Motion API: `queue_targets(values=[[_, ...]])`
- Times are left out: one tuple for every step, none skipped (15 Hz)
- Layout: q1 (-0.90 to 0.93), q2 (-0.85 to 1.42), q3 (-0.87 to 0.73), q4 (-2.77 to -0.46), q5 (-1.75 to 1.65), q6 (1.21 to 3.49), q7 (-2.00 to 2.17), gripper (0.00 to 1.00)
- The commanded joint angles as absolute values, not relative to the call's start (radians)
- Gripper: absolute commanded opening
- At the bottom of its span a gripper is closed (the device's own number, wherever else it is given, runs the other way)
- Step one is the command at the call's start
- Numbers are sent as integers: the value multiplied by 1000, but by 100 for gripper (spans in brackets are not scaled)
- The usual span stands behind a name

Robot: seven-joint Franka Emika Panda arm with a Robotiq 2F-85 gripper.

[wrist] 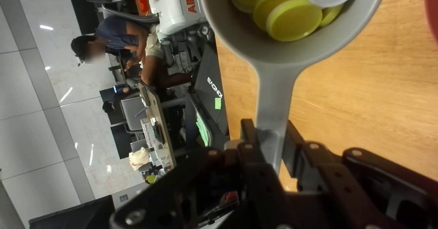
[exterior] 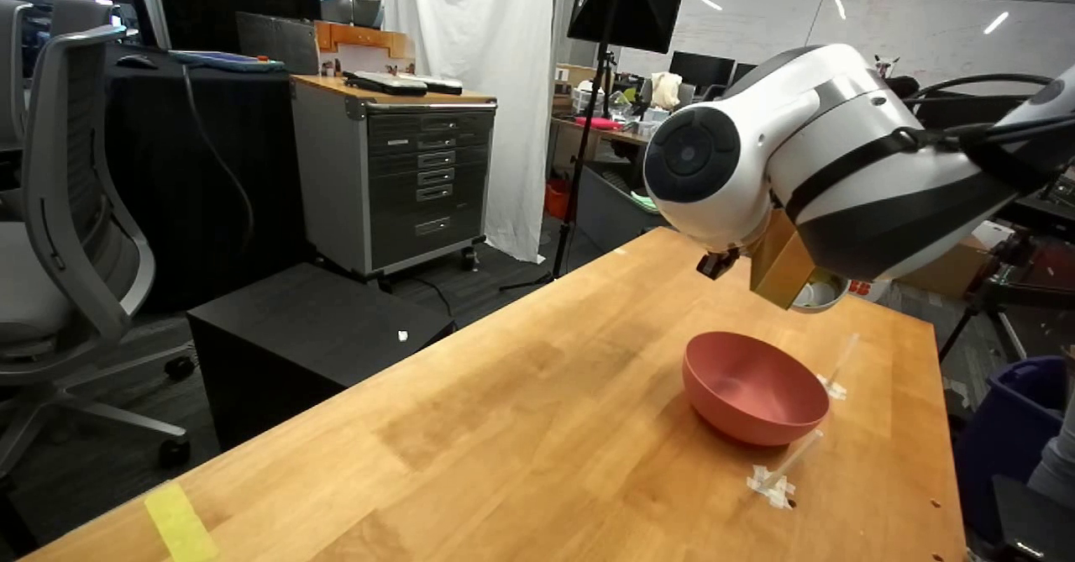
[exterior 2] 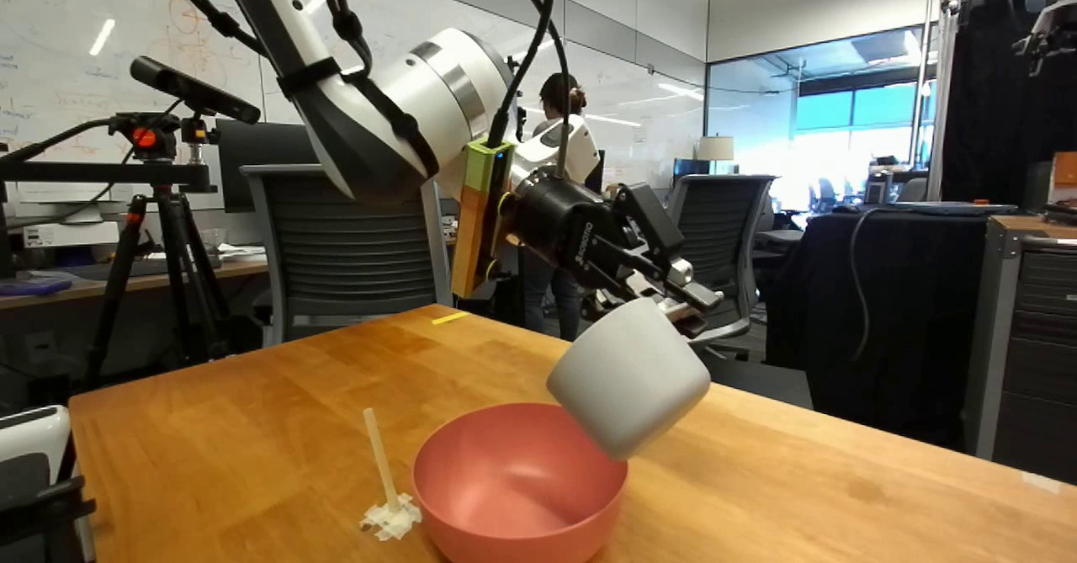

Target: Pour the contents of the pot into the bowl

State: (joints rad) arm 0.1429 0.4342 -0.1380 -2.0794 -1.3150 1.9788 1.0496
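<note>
My end effector (wrist: 271, 128) pinching pot (exterior 2: 631, 378) by handle (wrist: 275, 92), prob so roll can dump discs (wrist: 295, 19) into bowl (exterior: 752, 381). Pot tilted, discs inside rn.

Window (exterior 2: 829, 146), upper right in an exterior view: overexposed, white. Whiteboard (exterior: 773, 28), upper right in an exterior view: thin glare streaks. Table (exterior: 521, 411): bright, warm-toned. Bowl (exterior: 752, 390): soft shadow at its foot. Black cloth (exterior: 210, 175), left of the frame: dim, detail lost. Wrist view: gripper (wrist: 272, 136), bottom, dark, soft-edged; face (wrist: 95, 52), upper left, blurred.
</note>
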Motion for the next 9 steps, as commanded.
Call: queue_targets(values=[[128,428,-84,-2121,-1374,1893,1144,8],[130,432,-75,-2128,-1382,1876,1163,8],[133,437,-65,-2137,-1390,1859,1187,8],[136,443,-55,-2143,-1397,1839,1208,8],[138,448,-45,-2149,-1402,1821,1229,8],[139,453,-34,-2153,-1401,1802,1244,8],[141,461,-26,-2154,-1403,1782,1258,8],[142,467,-17,-2157,-1407,1763,1273,8],[144,474,-11,-2159,-1414,1742,1287,8]])
